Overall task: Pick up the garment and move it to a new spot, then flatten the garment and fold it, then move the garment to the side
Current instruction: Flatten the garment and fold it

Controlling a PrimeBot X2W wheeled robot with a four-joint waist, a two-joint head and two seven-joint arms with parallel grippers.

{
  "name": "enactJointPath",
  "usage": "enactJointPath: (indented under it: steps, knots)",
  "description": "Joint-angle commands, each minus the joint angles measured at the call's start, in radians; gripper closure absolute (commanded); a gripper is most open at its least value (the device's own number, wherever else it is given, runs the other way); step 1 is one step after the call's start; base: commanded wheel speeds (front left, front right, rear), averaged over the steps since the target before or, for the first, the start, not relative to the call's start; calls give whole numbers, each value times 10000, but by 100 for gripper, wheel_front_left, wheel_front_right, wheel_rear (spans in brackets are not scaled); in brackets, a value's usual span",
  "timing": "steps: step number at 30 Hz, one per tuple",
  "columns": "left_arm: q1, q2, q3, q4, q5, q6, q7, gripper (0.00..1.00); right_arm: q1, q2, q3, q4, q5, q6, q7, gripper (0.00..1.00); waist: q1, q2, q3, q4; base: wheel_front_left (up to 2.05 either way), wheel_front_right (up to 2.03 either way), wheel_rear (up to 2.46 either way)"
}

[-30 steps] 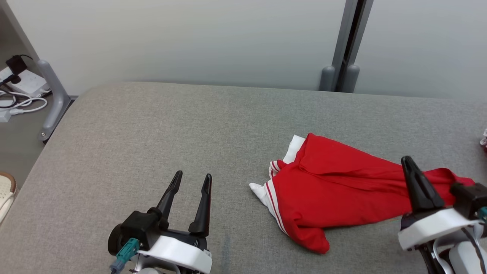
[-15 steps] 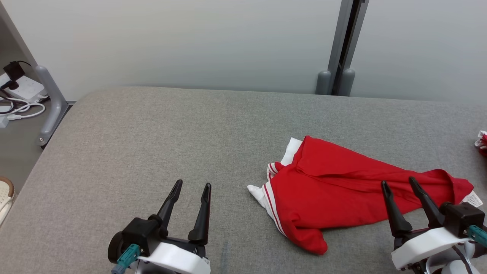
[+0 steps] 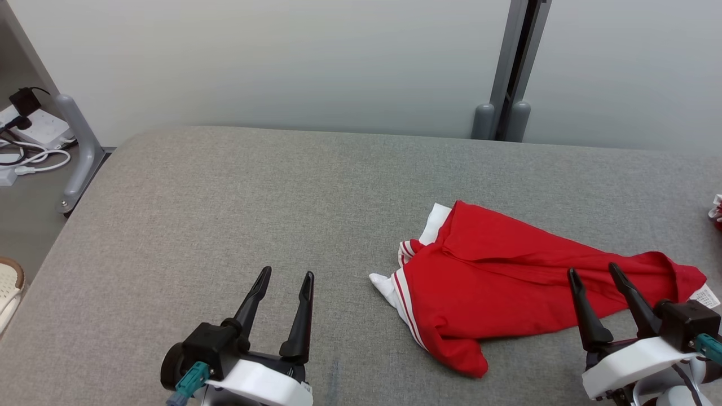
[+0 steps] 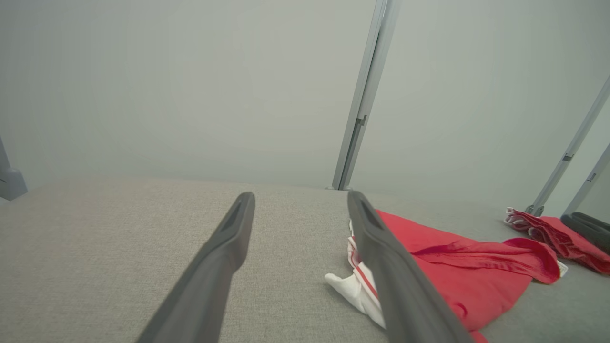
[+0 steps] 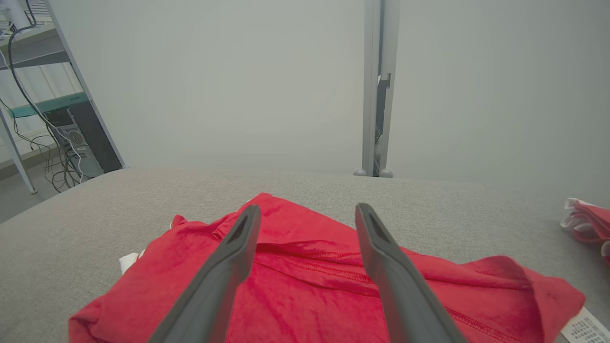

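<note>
Red cloth garment with white striped trim lies crumpled on the grey woven-fabric table top, neither flattened nor folded. The right gripper has its two long dark fingers spread well apart with nothing between them. Its fingertips hang over the garment's near edge. In the right wrist view red cloth shows under and beyond both fingers, with a stitched seam running across between them. The tips do not touch the cloth. A small white printed label at the garment's end lies just to the right of the right fingers.

The garment's white-trimmed end points toward the left gripper, whose fingers also stand apart and empty over bare table. The garment lies to the right of those fingers, near but not touching them.

Ahead of the right fingers, past the table's far edge, a grey metal upright post stands against the pale wall. Well off to the right of the right fingers, a second bunched red and white cloth lies on the table, apart from the garment.
</note>
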Motion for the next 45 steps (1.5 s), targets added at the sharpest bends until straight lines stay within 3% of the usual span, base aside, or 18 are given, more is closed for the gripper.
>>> enactJointPath:
  steps: [1,6,15,27,34,35,36,45]
  knots:
    - [-23,46,8,-12,-11,35,-29,0,-24,-56,-44,24,15,-3,-13,0,0,0,15,8,0,0,0]
    - [-128,47,-115,-60,-57,62,-29,0,-353,-500,459,352,-662,-3,-13,0,0,0,186,68,0,0,0]
    - [-485,46,-684,-121,-198,95,-29,0,-2072,-1139,1869,2051,-1596,-3,-12,0,0,0,870,558,0,0,0]
    - [-773,46,-1161,-297,-527,449,-29,0,-4083,-1968,4229,4512,-1314,-3,-13,0,0,0,1545,1530,0,0,0]
    - [-876,46,-1225,-378,-535,522,-29,0,-4638,-2117,4856,5270,-1032,-3,-13,0,0,0,1743,1787,0,0,0]
    - [-898,46,-1238,-390,-548,532,-29,0,-4697,-2133,4880,5370,-1000,-3,-12,36,0,0,1771,1803,0,0,0]
    - [-926,46,-1251,-399,-558,530,-29,0,-4780,-2147,4897,5454,-965,-3,-12,96,0,0,1796,1815,0,0,0]
    - [-1041,46,-1233,-469,-596,645,-29,0,-5036,-2146,4676,5498,-877,-3,-13,100,0,0,1911,1720,0,0,0]
